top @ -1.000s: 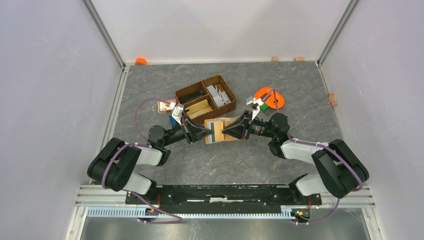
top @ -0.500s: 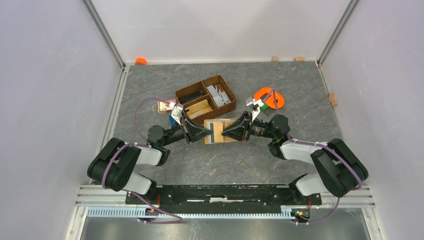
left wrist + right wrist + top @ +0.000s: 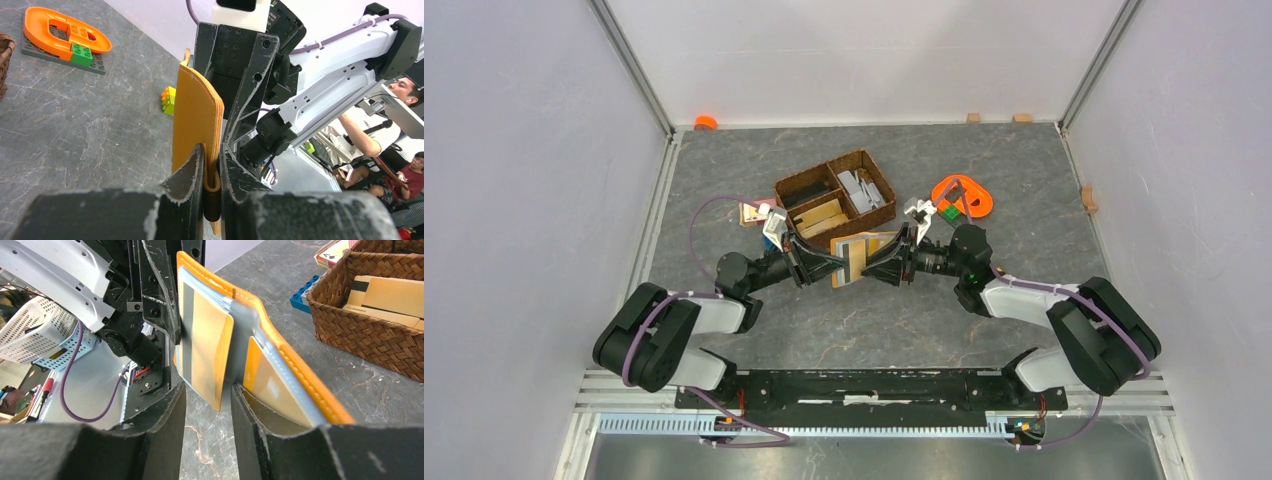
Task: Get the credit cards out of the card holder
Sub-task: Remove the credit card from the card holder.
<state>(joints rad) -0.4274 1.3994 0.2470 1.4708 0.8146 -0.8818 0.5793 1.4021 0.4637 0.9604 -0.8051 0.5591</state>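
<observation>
The mustard-orange card holder (image 3: 864, 255) is held up on edge between the two arms, opened toward the right wrist camera. My left gripper (image 3: 212, 165) is shut on its folded edge (image 3: 197, 120). A gold credit card (image 3: 205, 350) with a dark stripe sticks out of the left inner pocket, and another gold card (image 3: 267, 385) sits in the right pocket. My right gripper (image 3: 208, 386) is open, its jaws on either side of the protruding card's lower corner with a gap showing. In the top view the right gripper (image 3: 879, 267) meets the holder from the right.
A brown wicker basket (image 3: 834, 195) with cards in it (image 3: 390, 300) stands just behind the holder. An orange ring on a grey plate (image 3: 964, 196) lies to the back right. Small toy bricks (image 3: 168, 99) and a blue brick (image 3: 302, 297) lie nearby.
My right gripper has opened wider and stayed at the holder. The holder is still held up. The left gripper keeps its grip.
</observation>
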